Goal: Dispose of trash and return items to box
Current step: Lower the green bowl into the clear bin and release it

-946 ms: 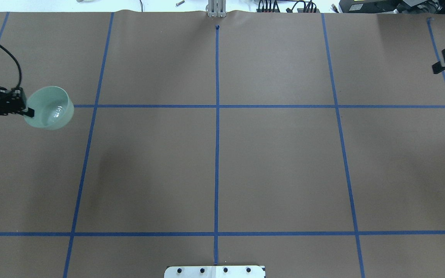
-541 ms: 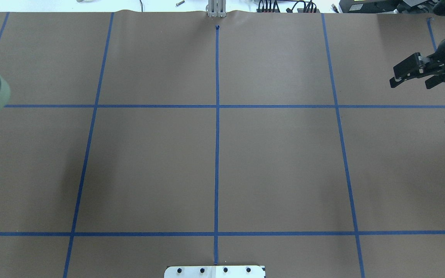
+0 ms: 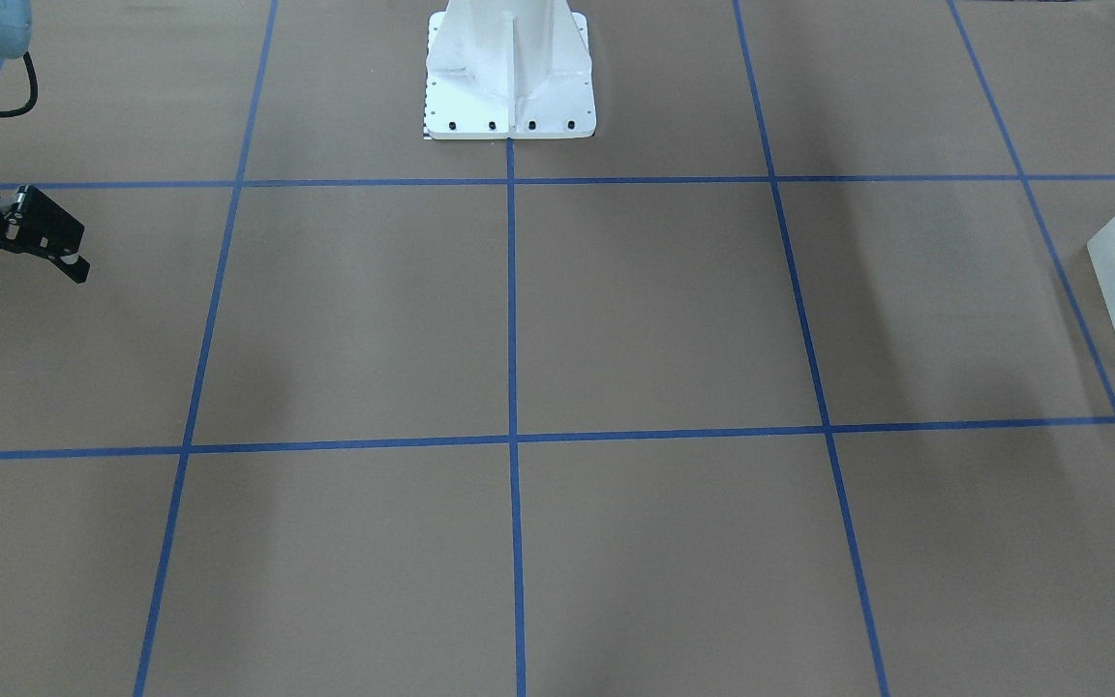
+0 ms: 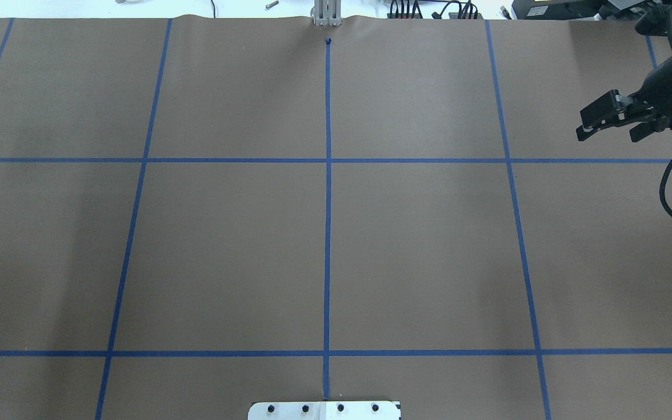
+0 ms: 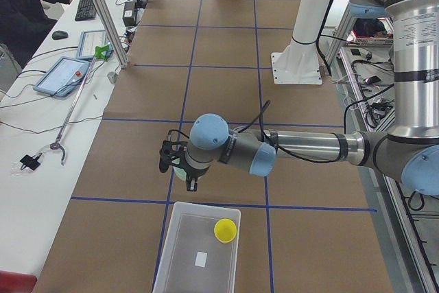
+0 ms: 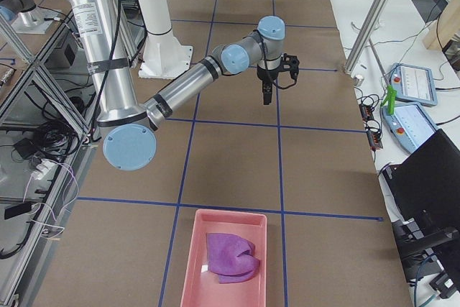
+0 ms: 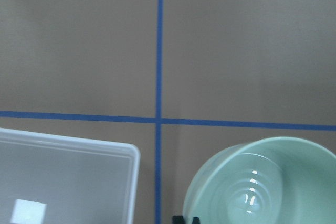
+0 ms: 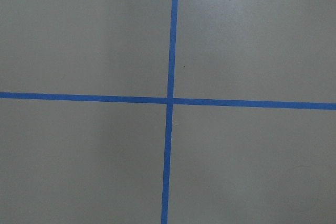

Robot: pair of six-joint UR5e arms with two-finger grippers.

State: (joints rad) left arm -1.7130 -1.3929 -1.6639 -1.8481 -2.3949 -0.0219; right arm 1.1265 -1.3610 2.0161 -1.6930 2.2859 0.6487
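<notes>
At the near end, the box [image 5: 180, 252] is sitting with its walls parallel to the blue tape lines [image 4: 328, 233]. The yellow cup [image 5: 225, 230] is standing inside, by the corner nearer the robot. Just past the far rim, outside the box, the left gripper [image 5: 178, 171] is hovering on a level, outstretched forearm, gripping the mint bowl [image 7: 262, 182] by its rim. Beyond, the brown paper [image 4: 417, 251] is lying open. At the far end the right gripper [image 4: 607, 133] is hanging above it, fingers spread and holding nothing.

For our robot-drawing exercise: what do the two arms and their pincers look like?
The left arm and right arm are silver-grey tubes with pale blue joint caps. The right pincer and left pincer are black, two-fingered; a black cable loops by each wrist.
</notes>
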